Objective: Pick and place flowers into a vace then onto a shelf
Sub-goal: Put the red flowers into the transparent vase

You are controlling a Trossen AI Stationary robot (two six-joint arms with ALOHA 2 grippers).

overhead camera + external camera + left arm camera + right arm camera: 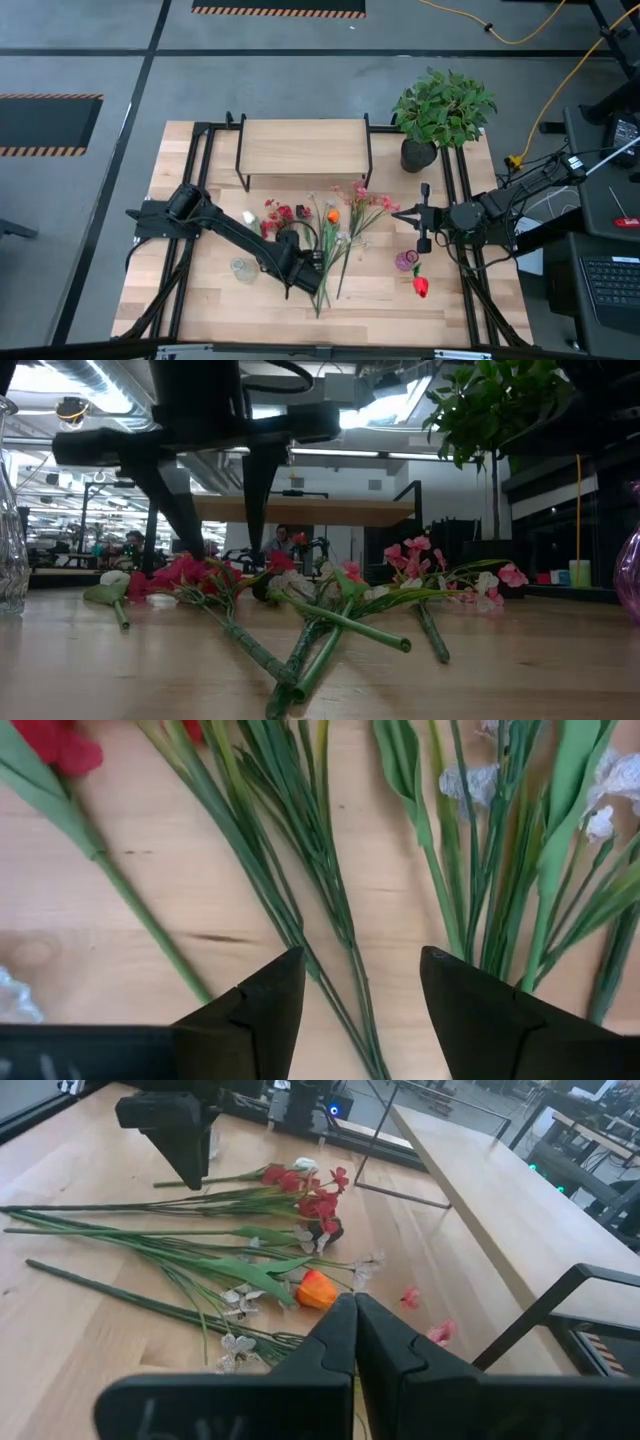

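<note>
Several flowers [335, 232] lie fanned out on the wooden table in front of the shelf [303, 147], blooms toward the shelf, green stems [300, 850] toward the near edge. My left gripper [314, 282] hangs open just above the stems' near ends, pointing down. Its fingers [275, 995] stand on either side of a few thin stems without touching them. A small clear glass vase [243, 268] stands left of it. A purple vase [405, 261] stands to the right, a red flower [420, 287] leaning out of it. My right gripper [398, 212] waits shut at the right, above the table.
A bushy green plant in a black pot [440, 110] stands at the far right corner beside the shelf. Black metal rails [190, 180] run along both sides of the table. Bare wood lies between the flowers and the near edge.
</note>
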